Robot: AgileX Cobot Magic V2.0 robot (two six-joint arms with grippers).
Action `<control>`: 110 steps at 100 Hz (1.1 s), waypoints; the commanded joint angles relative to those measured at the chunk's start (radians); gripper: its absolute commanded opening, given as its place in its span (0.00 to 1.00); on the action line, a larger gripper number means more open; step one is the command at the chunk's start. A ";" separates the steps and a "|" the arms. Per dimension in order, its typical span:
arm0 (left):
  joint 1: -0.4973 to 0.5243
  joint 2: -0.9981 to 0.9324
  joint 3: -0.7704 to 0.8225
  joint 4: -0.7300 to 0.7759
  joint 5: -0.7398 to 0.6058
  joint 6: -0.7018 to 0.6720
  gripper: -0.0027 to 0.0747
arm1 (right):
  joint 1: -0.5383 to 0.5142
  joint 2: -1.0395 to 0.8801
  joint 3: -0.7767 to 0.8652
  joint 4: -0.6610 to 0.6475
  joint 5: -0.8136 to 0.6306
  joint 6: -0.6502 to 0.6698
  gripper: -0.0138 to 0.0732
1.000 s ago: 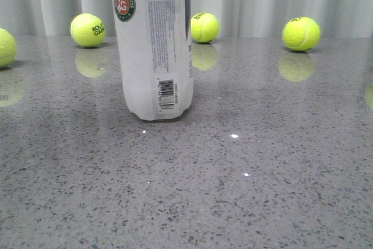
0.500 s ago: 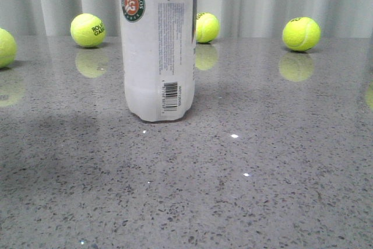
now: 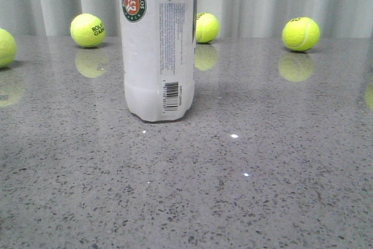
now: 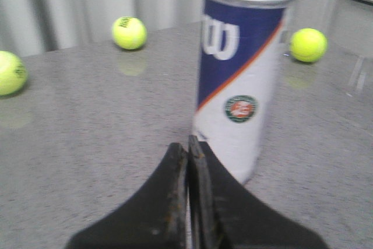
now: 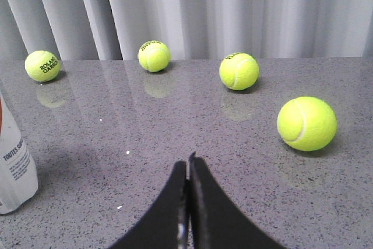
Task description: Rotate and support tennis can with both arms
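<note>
The tennis can [image 3: 157, 51] stands upright on the grey table, its emblem and barcode facing the front camera. In the left wrist view it [image 4: 239, 80] shows its navy panel with the W logo, orange stripe, emblem and metal rim. My left gripper [image 4: 187, 144] is shut and empty, its tips well above the table, not touching the can. My right gripper [image 5: 188, 164] is shut and empty, well apart from the can, whose lower part [image 5: 14, 173] shows at that view's edge. Neither gripper shows in the front view.
Several yellow-green tennis balls lie on the table: one [image 3: 88, 30] behind the can to the left, one [image 3: 205, 27] just behind it, one [image 3: 301, 33] at the back right, one [image 3: 4, 46] at the left edge. A grey curtain hangs behind the table.
The can has shifted slightly to the right and turned, so the emblem and barcode moved right; it has been still for the last half second.
</note>
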 commanded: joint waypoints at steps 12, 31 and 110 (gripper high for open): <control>0.067 -0.024 0.062 0.036 -0.219 0.000 0.01 | -0.005 0.005 -0.027 -0.007 -0.074 -0.005 0.09; 0.189 -0.067 0.126 0.157 -0.242 -0.115 0.01 | -0.005 0.005 -0.027 -0.007 -0.074 -0.005 0.09; 0.529 -0.594 0.530 0.387 -0.071 -0.401 0.01 | -0.005 0.006 -0.027 -0.007 -0.070 -0.005 0.09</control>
